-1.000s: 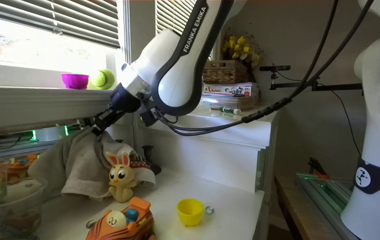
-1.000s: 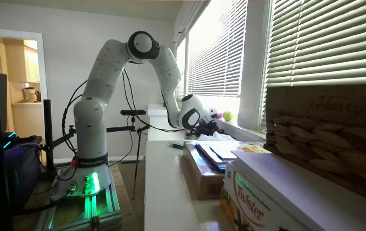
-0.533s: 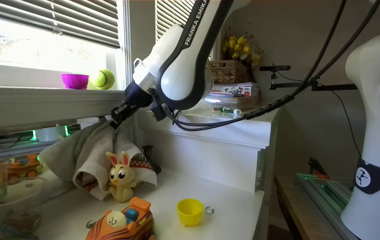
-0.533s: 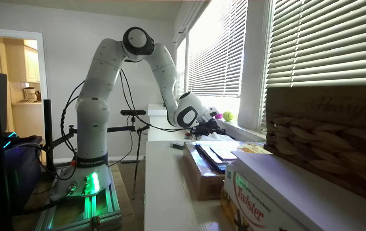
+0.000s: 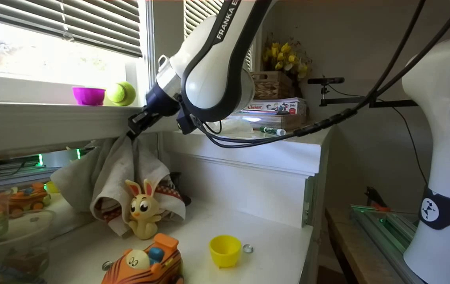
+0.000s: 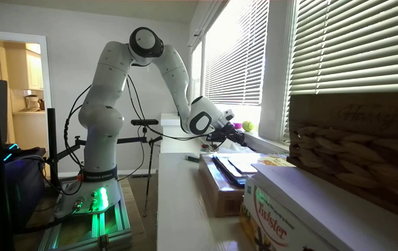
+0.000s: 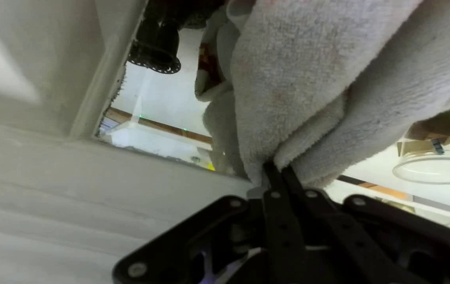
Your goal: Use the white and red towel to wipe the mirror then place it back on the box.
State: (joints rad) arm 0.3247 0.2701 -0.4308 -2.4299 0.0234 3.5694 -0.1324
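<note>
In an exterior view I've got my black two-finger gripper (image 5: pixel 131 135) clenched on the soft white towel with red-brown patches (image 5: pixel 112 177), hanging in front of the long, low reflective mirror (image 5: pixel 15 175), contact unclear. In an exterior view my white jointed arm (image 6: pixel 176 75) arches towards the white windowsill (image 6: pixel 270 142); wrist view, fingertips (image 7: pixel 274 178) pinching bunched towel, clear round-rimmed tub (image 7: pixel 435 159) to the right.

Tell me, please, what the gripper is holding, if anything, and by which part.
The gripper holds the white and red towel by its gathered top, the rest hanging.
</note>
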